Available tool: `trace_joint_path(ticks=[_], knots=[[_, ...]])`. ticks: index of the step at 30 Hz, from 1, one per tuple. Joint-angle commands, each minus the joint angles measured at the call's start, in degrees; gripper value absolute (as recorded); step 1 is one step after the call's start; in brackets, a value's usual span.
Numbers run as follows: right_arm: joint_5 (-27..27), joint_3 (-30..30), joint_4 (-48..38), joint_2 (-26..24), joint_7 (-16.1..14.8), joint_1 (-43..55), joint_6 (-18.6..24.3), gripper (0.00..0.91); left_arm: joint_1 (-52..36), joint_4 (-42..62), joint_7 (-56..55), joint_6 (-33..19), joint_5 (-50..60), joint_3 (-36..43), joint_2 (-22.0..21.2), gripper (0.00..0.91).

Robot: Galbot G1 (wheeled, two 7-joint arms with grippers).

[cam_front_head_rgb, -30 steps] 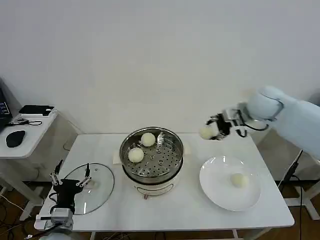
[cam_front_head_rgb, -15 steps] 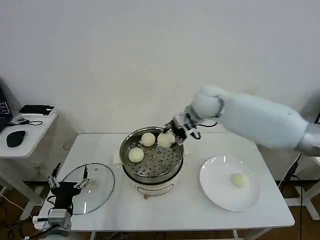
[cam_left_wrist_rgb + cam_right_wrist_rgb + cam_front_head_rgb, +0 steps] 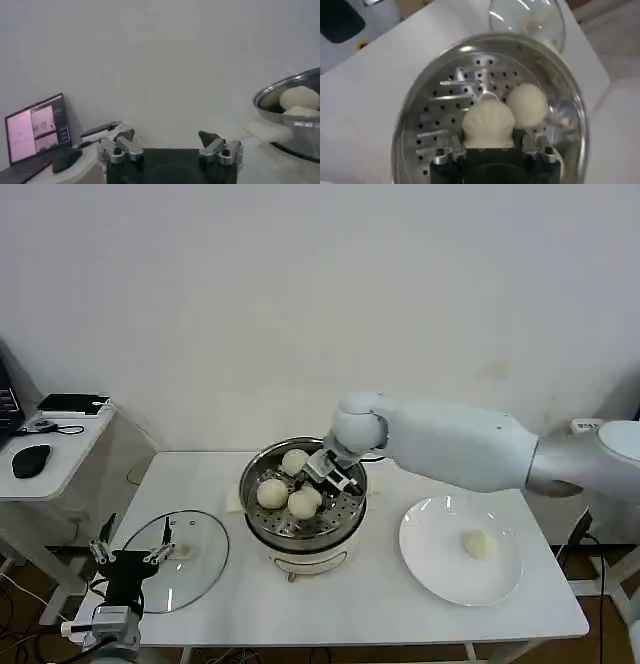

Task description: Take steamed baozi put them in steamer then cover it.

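The right gripper [image 3: 318, 486] has its fingers clamped on the two sides of a bun [image 3: 488, 124] low inside the steamer [image 3: 352, 506] — soft, light dough that looks easy to dent, so I judge a gentle hold across its widest part is best. Two more buns [image 3: 283, 477] rest on the steamer's perforated tray and a fourth bun [image 3: 479, 545] sits alone on the white plate [image 3: 430, 559]. The left gripper [image 3: 170, 146], fingers apart, waits near the glass lid [image 3: 195, 559] — rigid, breakable, best lifted by its handle.
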Motion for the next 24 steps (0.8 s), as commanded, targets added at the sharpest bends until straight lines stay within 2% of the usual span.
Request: trace_joint_path(ticks=[1,12,14,18,24], knots=[[-1.1,-1.8,-0.7,2.5,-0.8,-0.6,2.0,0.645,0.1,0.1,-0.2,-0.1,-0.1,-0.1,-0.1,0.907],[-1.4,-2.5,-0.4,1.8,-2.0,-0.4,4.0,0.655,0.1,0.2,-0.3,-0.2,0.1,-0.1,-0.3,0.907],[-1.2,-2.6,-0.2,1.6,-1.9,-0.4,4.3,0.907,0.0,0.2,-0.3,-0.2,0.2,0.0,-0.3,0.907],[-0.4,-2.2,-0.2,1.1,0.2,-0.4,6.0,0.907,-0.1,0.1,-0.3,-0.2,0.4,0.2,-0.3,0.907],[-0.2,-1.4,0.0,-0.4,0.3,0.8,6.0,0.907,-0.3,0.3,-0.3,-0.1,0.5,0.3,-0.2,0.907]])
